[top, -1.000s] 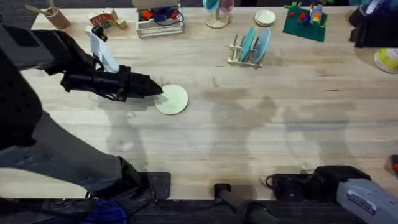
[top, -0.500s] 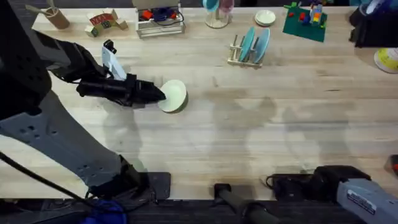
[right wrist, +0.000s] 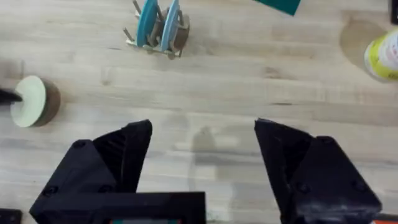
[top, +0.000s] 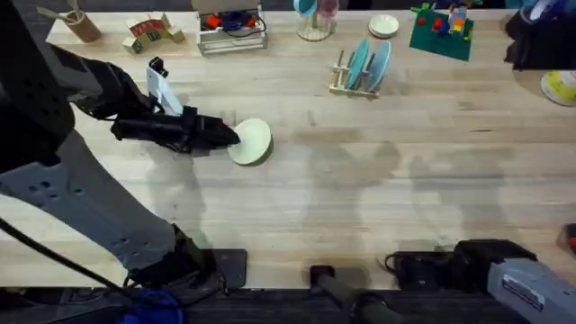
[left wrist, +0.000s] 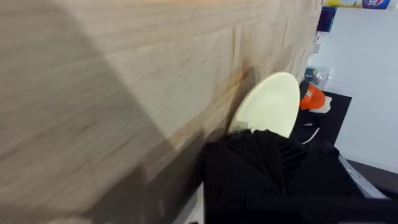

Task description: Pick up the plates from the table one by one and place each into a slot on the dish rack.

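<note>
Black fingers of the right pincer [right wrist: 202,165] stand wide apart at the far right of the table [top: 378,207], holding nothing, above bare wood. Left of centre, the left pincer [top: 232,137] reaches in from the left and is clamped on the left edge of the cream-yellow plate [top: 251,141]. That plate is tilted up on edge; the right wrist view shows its shadow on the boards beside it, and whether its lower rim touches the wood cannot be determined. In the left wrist view the plate [left wrist: 268,106] stands out beyond the dark finger [left wrist: 261,165]. At the far side, right of centre, the dish rack [top: 353,83] holds two teal plates [top: 368,61] upright between its dowels, well apart from the cream-yellow plate.
</note>
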Controlling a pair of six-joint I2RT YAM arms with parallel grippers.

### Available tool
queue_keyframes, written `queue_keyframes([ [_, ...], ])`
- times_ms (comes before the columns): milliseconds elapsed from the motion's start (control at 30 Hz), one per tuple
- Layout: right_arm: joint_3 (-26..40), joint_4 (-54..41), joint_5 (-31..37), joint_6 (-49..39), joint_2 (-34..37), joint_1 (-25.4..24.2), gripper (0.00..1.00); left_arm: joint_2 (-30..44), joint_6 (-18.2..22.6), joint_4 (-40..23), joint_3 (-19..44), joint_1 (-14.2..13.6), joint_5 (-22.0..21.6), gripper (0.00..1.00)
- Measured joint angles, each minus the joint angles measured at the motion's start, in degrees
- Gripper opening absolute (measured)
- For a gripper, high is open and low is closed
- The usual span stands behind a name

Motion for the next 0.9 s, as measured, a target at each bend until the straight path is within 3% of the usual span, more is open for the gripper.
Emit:
queue_keyframes([
  [300,0.0,-0.8,-7.2,1.8,0.4,0.0,0.993,0.0,0.0,0.0,0.0,0.0,0.0,0.04],
  [567,-0.6,-0.5,-14.9,5.8,5.7,0.0,0.995,0.0,0.0,0.0,0.0,0.0,0.0,0.04],
  [733,-7.5,2.4,-17.4,11.0,7.1,0.2,0.995,0.0,0.0,0.0,0.0,0.0,0.0,0.04],
  [900,-17.0,13.3,-24.1,15.6,7.1,1.4,0.993,0.0,0.0,0.0,0.0,0.0,0.0,0.041],
])
